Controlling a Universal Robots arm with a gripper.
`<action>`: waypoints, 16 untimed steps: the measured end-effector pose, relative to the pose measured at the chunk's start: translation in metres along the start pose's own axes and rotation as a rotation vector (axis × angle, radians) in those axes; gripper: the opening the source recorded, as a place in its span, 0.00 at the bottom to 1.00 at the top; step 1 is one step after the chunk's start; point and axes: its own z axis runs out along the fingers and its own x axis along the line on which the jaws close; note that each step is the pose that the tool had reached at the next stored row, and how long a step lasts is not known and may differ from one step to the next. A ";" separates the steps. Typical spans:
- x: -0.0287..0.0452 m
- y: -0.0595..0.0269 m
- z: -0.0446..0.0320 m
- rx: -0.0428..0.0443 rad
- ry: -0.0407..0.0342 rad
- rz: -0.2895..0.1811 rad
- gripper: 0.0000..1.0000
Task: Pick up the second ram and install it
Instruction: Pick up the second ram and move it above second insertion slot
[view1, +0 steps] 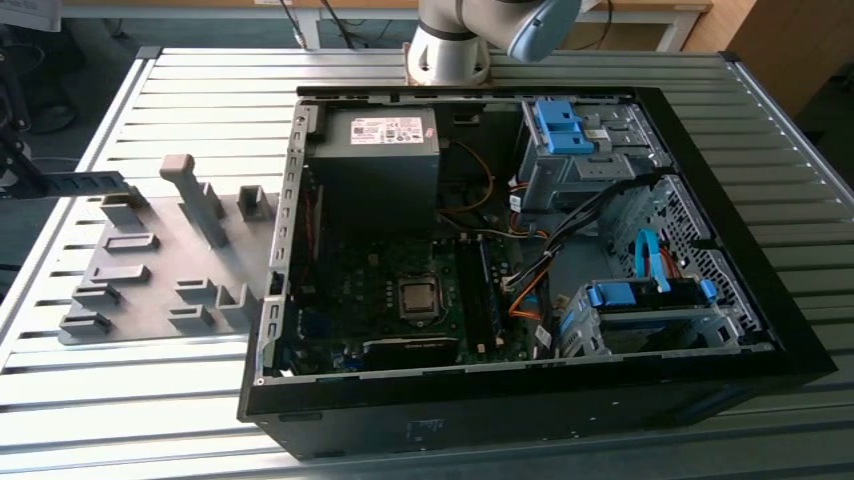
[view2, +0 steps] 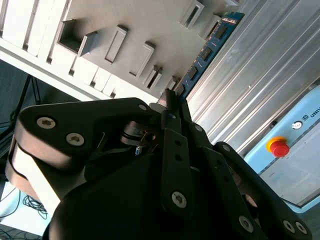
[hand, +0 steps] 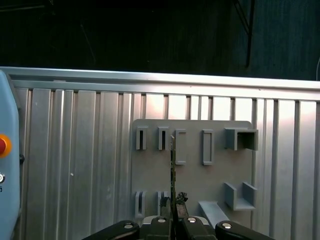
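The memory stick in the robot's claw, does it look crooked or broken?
Nothing stands out. The second ram sticks straight out from the gripper, which pinches it at one end. It looks whole in both wrist views.

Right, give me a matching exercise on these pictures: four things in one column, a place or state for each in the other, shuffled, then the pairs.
Things
1. memory stick
2. grey holder plate
3. red button
4. computer case

Places or states
A. on a pale blue box
B. open, its insides showing
C. clamped in the gripper
D. lying flat on the slatted table

Pairs: 1-C, 2-D, 3-A, 4-B
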 end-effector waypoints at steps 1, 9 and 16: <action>0.0000 0.0000 -0.0007 -0.0001 0.0001 0.000 0.14; -0.0002 0.0000 -0.0060 0.0003 -0.0001 0.000 0.14; -0.0003 0.0000 -0.0097 0.0005 0.0000 0.000 0.14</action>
